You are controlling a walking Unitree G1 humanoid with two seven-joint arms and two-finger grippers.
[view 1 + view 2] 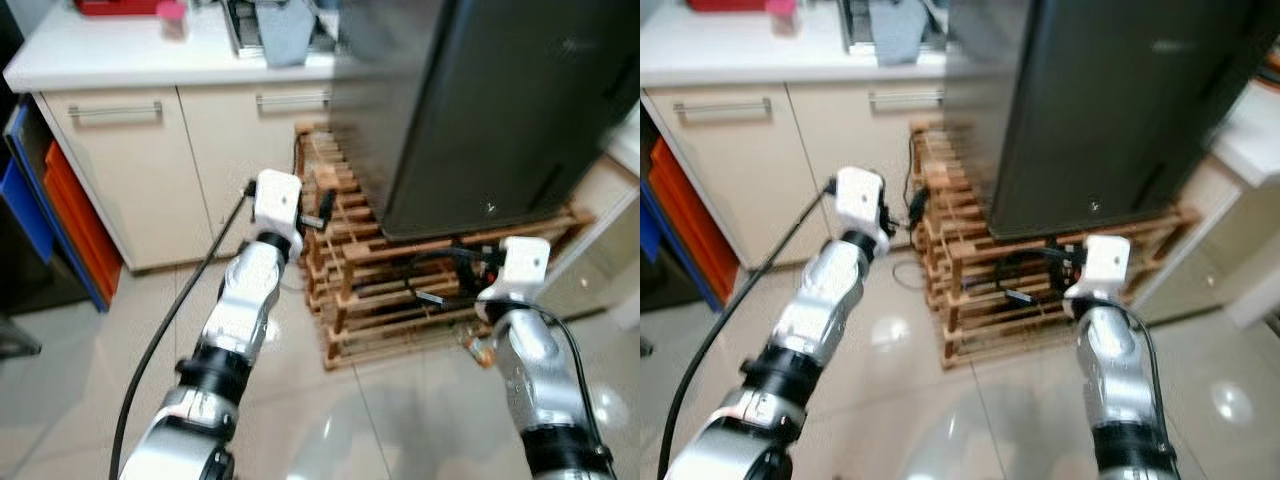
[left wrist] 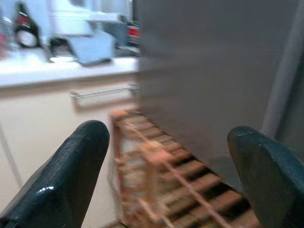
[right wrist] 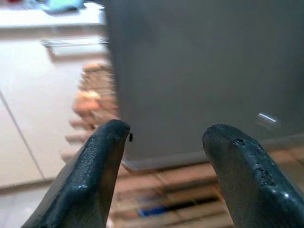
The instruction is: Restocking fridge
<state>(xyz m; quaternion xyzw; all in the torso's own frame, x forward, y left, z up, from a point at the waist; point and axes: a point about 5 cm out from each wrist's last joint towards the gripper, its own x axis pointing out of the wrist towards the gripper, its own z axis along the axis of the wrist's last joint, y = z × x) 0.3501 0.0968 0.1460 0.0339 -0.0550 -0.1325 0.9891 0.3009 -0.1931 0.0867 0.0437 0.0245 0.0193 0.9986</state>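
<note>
Your left hand [image 1: 322, 208] released beside the pallet [image 1: 345, 300] edge, right hand [image 1: 452, 275] released in front of the fridge [image 1: 480, 100], bare floor [image 1: 330, 420] below.

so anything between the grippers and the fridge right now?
Just the wooden pallet's slats. Left gripper and right gripper are both open and empty, aimed at the dark fridge on its wooden pallet. Its door is shut.

Bright, even light; views motion-blurred (floor [image 1: 330, 420] shows glare).
</note>
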